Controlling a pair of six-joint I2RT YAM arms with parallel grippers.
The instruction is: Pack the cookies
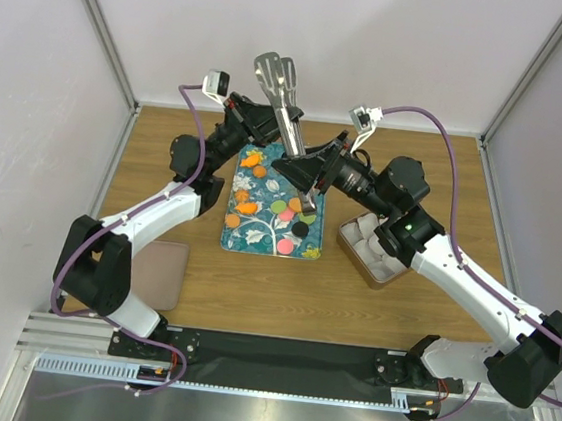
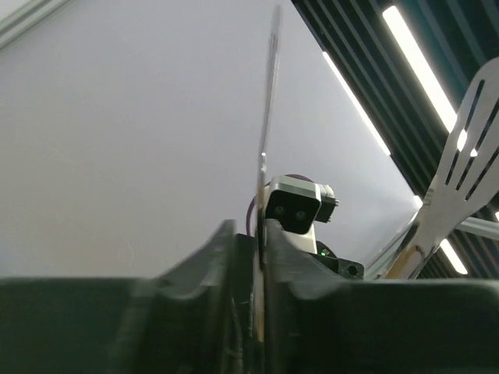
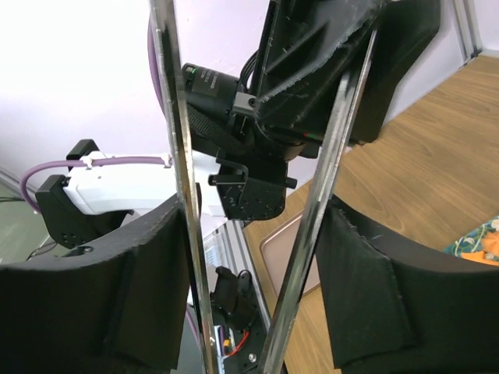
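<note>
While your grippers both clamp the metal tongs (image 1: 290,121) — left gripper (image 1: 270,127) pinched on one blade, right gripper (image 1: 302,178) squeezing both arms — the cookies (image 1: 279,207) lie on the teal tray (image 1: 258,236), tong tips past its back edge. The divided box (image 1: 373,245) sits just right of the tray.

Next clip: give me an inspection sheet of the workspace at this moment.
Surface: wooden table, no spills seen.
Job's things: cookies in orange, green, pink and black lie on the teal tray; compartmented box to its right, partly under the right arm.
Clutter: flat tan panel beside the left arm.
Grippers: left tool and right tool both shut on the metal tongs above the tray.
Cables: purple cables loop off both wrists; no snag seen.
Surroundings: white walls; metal rail at the near edge.
</note>
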